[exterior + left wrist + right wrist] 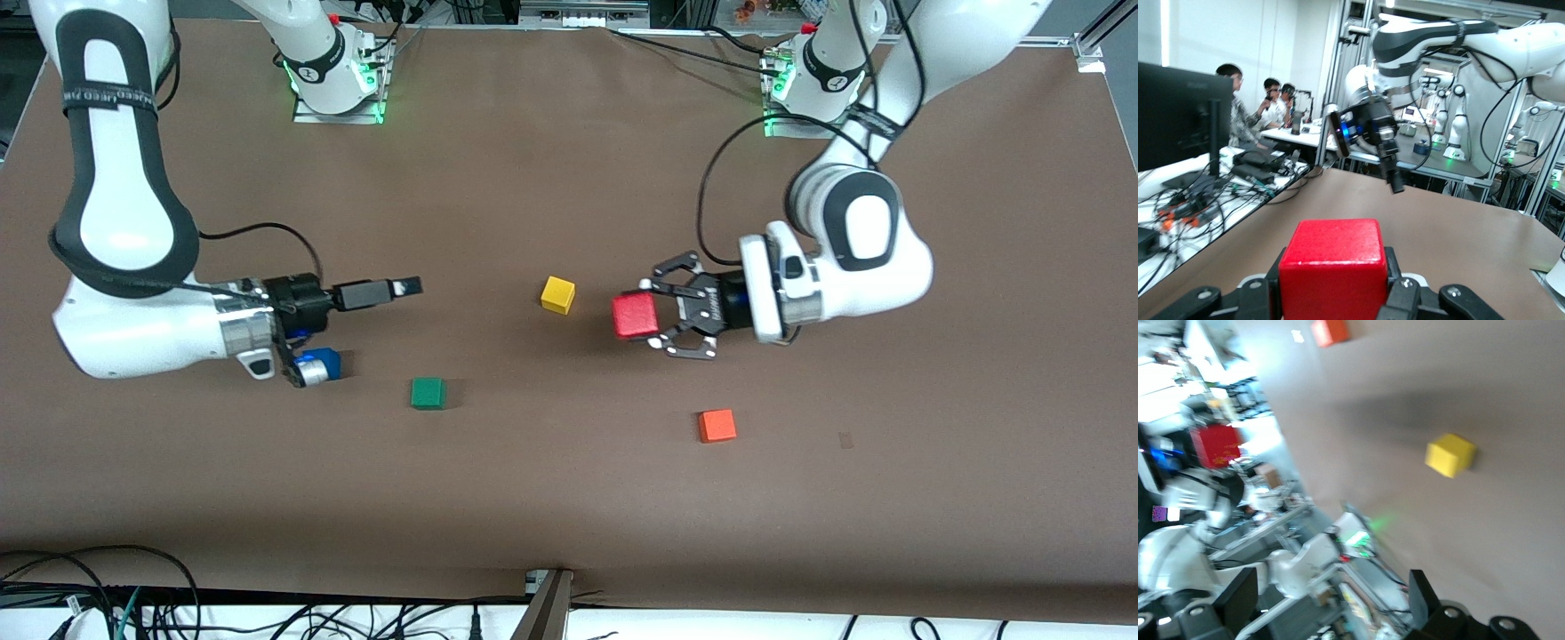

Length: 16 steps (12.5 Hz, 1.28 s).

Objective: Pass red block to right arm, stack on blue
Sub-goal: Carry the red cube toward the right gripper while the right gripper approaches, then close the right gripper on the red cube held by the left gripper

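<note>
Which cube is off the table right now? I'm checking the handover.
The red block: it is clamped in the left end effector above the table, while the yellow, green, orange and blue cubes rest on it.

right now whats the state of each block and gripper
left gripper: shut on the small deep-red matte cube, held in the air
right gripper: open, empty
small blue matte cube: on table, partly hidden by right arm
yellow cube, green cube, orange cube: loose on table
</note>
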Each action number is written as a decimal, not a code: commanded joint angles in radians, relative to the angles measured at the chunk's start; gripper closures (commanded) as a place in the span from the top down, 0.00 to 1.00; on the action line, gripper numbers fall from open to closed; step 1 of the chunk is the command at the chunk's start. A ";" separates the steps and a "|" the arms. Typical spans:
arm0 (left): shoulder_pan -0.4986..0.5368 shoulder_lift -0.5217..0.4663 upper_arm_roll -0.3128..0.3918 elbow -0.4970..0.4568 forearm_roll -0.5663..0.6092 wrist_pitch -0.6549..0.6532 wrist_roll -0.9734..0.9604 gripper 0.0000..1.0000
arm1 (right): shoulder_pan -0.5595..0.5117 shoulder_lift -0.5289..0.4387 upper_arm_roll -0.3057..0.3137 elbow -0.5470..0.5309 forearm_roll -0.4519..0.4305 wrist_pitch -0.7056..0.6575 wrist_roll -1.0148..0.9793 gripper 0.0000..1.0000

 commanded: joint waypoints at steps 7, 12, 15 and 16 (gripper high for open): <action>-0.231 0.178 0.006 0.149 -0.471 0.007 0.404 0.08 | 0.101 0.037 0.003 0.015 0.271 0.184 -0.039 1.00; -0.232 0.182 0.006 0.161 -0.482 0.011 0.400 0.08 | 0.118 0.047 0.002 0.015 0.252 0.188 -0.094 1.00; -0.240 0.207 0.006 0.204 -0.494 0.014 0.392 0.08 | 0.138 0.041 0.000 0.016 0.231 0.187 -0.096 1.00; -0.251 0.220 0.006 0.230 -0.495 0.030 0.391 0.08 | 0.138 0.041 0.000 0.018 0.196 0.188 -0.096 1.00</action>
